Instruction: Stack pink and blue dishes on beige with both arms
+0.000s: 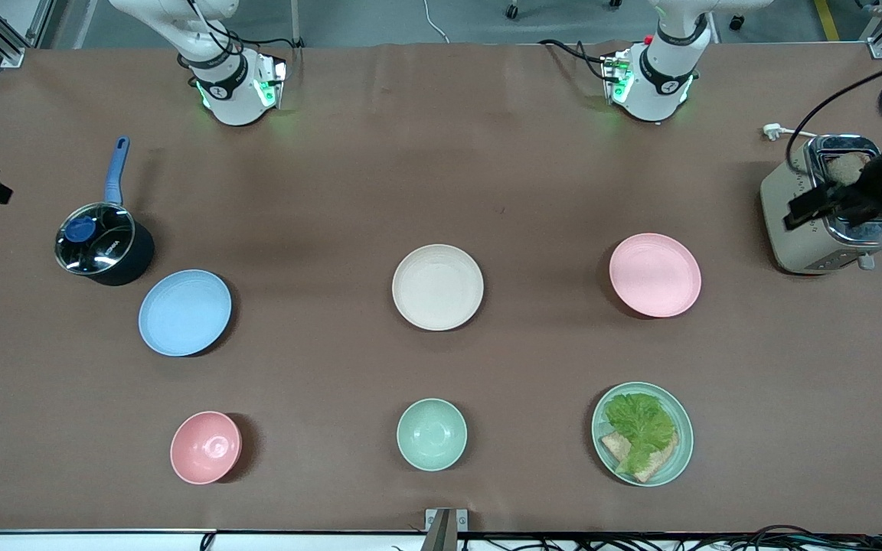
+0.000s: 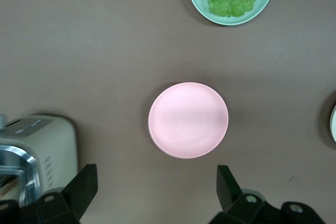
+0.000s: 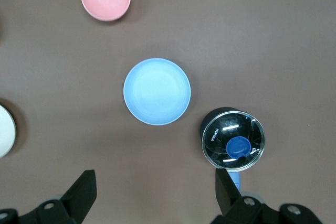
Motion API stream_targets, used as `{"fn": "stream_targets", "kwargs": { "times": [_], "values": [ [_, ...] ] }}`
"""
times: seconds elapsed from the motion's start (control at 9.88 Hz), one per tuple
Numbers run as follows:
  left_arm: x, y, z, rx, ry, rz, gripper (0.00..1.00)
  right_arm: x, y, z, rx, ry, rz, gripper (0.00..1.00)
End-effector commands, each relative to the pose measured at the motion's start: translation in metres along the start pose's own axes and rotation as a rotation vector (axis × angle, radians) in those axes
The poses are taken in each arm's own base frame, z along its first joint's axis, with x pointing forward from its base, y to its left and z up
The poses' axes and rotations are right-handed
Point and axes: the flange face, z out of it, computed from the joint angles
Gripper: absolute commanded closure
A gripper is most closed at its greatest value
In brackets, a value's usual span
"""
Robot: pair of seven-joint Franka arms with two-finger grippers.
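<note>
The beige plate lies at the table's middle. The pink plate rests toward the left arm's end, and the blue plate toward the right arm's end. All three lie flat, apart and bare. My left gripper hangs open high over the bare table beside the pink plate, nothing between its fingers. My right gripper hangs even higher, open and empty, over the table beside the blue plate and the pot.
A lidded dark pot with a blue handle stands beside the blue plate. A toaster holding bread stands by the pink plate. Nearer the front camera sit a pink bowl, a mint bowl and a mint plate with lettuce and bread.
</note>
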Motion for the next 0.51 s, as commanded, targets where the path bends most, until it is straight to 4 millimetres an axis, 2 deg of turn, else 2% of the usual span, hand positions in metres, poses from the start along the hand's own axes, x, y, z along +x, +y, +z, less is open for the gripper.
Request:
{"fn": "stream_targets", "kwargs": {
  "times": [0.0,0.1,0.2,0.3,0.41],
  "values": [
    [0.016,-0.026,0.095,-0.057,-0.064,0.033,0.00,0.014,0.024,0.070,0.029,-0.039,-0.052,0.00],
    [0.027,-0.033,0.133,-0.050,-0.082,0.041,0.00,0.025,0.029,0.119,0.039,-0.052,-0.106,0.00],
    [0.026,-0.042,0.168,-0.043,-0.066,0.110,0.09,0.037,0.032,0.165,0.042,-0.054,-0.115,0.00],
    [0.010,-0.064,0.207,-0.056,-0.048,0.127,0.08,0.049,0.035,0.211,0.050,-0.059,-0.126,0.00],
    [0.004,-0.071,0.241,-0.084,-0.041,0.122,0.04,0.059,0.044,0.245,0.082,-0.057,-0.163,0.00]
  ]
}}
